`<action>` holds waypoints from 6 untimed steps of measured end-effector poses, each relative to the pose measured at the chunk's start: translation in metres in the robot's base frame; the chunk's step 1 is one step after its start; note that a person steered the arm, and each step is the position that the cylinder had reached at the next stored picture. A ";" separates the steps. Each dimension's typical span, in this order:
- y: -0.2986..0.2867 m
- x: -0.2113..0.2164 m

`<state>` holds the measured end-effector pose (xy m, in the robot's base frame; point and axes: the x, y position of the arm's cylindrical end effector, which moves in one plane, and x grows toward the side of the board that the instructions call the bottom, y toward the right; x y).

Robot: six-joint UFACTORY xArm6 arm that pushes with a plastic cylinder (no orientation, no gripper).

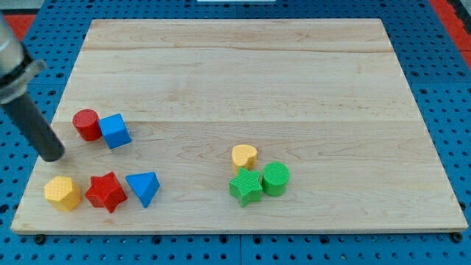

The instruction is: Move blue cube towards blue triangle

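My tip (53,156) resting on desk (243,81) — sitting left of red cylinder (86,124) w/ blue cube (115,131) adjoining; blue triangle (143,188) lying below. No tool fitted — rod only.

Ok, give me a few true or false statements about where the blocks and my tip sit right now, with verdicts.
1. The blue cube touches the red cylinder. True.
2. My tip presses against the blue cube. False: it sits toward the view's left of the red cylinder, apart from both.
3. The blue triangle lies below the blue cube in the view. True.
4. The red star sits between the yellow hexagon and the blue triangle. True.
5. The green blocks sit at the view's top left. False: they sit lower right of centre.
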<state>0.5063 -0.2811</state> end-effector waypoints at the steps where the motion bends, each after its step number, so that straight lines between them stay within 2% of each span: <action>1: -0.023 -0.002; 2: -0.023 -0.012; 4: -0.003 -0.078; 5: 0.050 -0.085; 6: 0.084 -0.055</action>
